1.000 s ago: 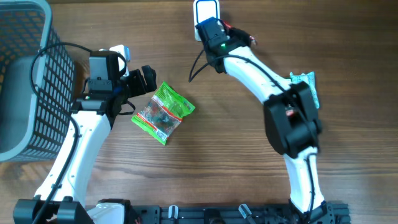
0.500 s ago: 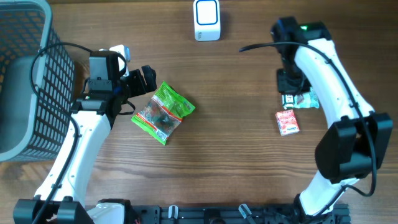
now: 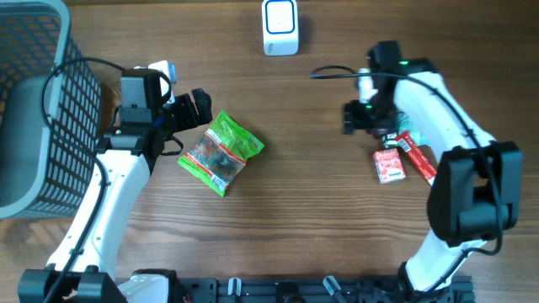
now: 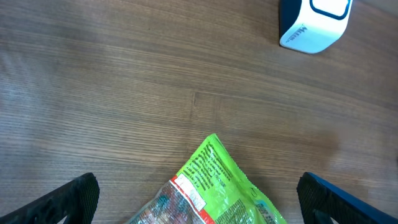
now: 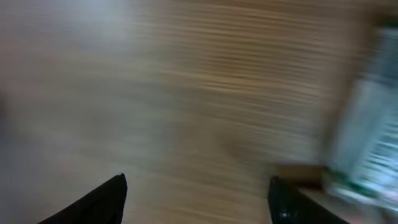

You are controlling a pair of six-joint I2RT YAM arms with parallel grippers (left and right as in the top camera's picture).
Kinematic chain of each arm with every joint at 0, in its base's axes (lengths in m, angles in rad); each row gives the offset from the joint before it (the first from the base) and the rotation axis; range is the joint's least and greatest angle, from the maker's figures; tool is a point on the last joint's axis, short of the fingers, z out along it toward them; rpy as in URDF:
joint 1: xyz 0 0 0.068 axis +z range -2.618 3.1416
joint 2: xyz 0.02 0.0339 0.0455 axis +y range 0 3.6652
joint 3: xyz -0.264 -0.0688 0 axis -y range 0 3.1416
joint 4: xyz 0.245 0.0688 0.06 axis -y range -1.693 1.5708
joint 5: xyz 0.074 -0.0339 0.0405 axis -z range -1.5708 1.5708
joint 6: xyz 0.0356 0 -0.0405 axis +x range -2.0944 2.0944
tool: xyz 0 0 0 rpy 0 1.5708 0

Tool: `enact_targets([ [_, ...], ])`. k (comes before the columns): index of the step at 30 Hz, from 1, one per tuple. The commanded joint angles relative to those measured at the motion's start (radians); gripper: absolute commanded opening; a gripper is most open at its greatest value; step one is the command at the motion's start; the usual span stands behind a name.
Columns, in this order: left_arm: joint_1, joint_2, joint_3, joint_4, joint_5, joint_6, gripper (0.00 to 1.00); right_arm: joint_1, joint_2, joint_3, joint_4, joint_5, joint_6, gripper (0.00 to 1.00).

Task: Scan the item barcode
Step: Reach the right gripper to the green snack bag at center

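The green snack bag lies flat on the wooden table at left of centre. My left gripper hovers just up-left of it, open and empty; in the left wrist view the bag sits between and ahead of the spread fingertips. The white scanner stands at the far edge, also in the left wrist view. My right gripper is open over bare wood, left of a red pack and a red bar. The right wrist view is blurred, with nothing between the fingers.
A grey mesh basket fills the far left of the table. A pale blurred packet shows at the right edge of the right wrist view. Bare wood lies between the bag and the right-hand items.
My right arm swung from the scanner to the table's right side, and its gripper went from shut to open. A red pack and a red bar now lie there. The left arm stayed put.
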Motion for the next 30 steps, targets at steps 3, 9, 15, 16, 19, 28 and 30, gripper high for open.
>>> enact_targets([
  [3, 0.006, -0.009, 0.005, 0.003, -0.006, 0.013, 1.00, 0.253, 0.011, 0.000, 0.212, -0.251, -0.059, 0.75],
  [9, 0.006, -0.009, 0.005, 0.003, -0.006, 0.013, 1.00, 0.385, 0.013, -0.005, 0.380, -0.209, 0.011, 0.77],
  [15, 0.006, -0.009, 0.005, 0.003, -0.006, 0.013, 1.00, 0.414, 0.019, -0.006, 0.452, -0.209, 0.007, 0.72],
  [16, 0.006, -0.009, 0.005, 0.003, -0.006, 0.013, 1.00, 0.414, 0.027, -0.006, 0.465, -0.209, 0.008, 0.72],
  [19, 0.006, -0.009, 0.005, 0.003, -0.006, 0.013, 1.00, 0.415, 0.070, -0.006, 0.503, -0.209, 0.008, 0.72],
  [28, 0.006, -0.009, 0.005, 0.003, -0.006, 0.013, 1.00, 0.415, 0.206, -0.006, 0.557, -0.209, 0.012, 0.52],
  [30, 0.006, -0.009, 0.005, 0.003, -0.006, 0.013, 1.00, 0.415, 0.222, -0.006, 0.562, -0.209, 0.012, 0.47],
])
